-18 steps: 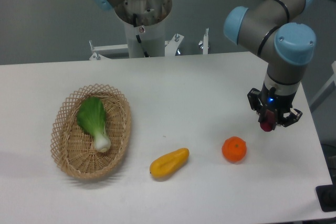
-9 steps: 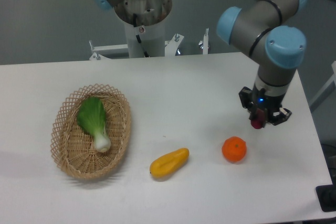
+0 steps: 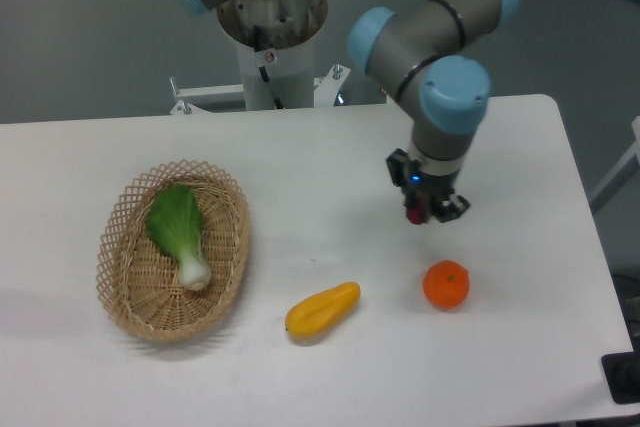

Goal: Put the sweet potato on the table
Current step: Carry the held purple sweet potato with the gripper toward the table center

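My gripper (image 3: 420, 211) points straight down above the white table (image 3: 330, 167), a little right of its middle. Its fingers are shut on the sweet potato (image 3: 415, 215), of which only a small reddish end shows between them. The rest of the tuber is hidden by the fingers. It hangs above the tabletop, up and to the left of the round orange (image 3: 446, 284).
A yellow-orange oblong fruit (image 3: 322, 309) lies near the front, left of the orange. An oval wicker basket (image 3: 128, 267) at the left holds a green leafy vegetable (image 3: 182, 230). The robot's base column (image 3: 270, 37) stands behind the table's far edge.
The arm has swung left and slightly back, carrying the sweet potato from near the right edge toward the table's middle. The grip has stayed shut.
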